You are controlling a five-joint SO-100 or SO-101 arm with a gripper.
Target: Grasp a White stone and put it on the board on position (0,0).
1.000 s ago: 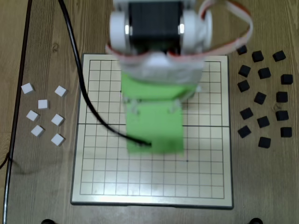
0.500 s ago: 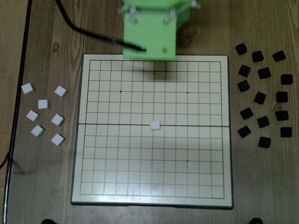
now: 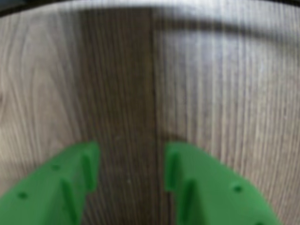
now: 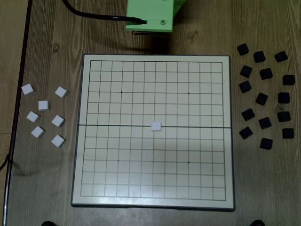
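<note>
A white stone (image 4: 156, 126) sat mid-frame on the board (image 4: 94, 188), on its thick midline. The green pincer (image 3: 131, 164) hung released and empty over bare table (image 3: 225, 84).

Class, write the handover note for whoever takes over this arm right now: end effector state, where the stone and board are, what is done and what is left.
End effector: open and empty in the wrist view, over bare wooden table, beyond the board's top edge in the fixed view.
White stone: lying on the board, on the thick midline at its centre crossing, position (0,0), untouched by anything.
Spare white stones: seven loose left of the board. Black stones: loose on the right.
Done: stone placed.
Left: nothing apparent beyond parking the arm.
</note>
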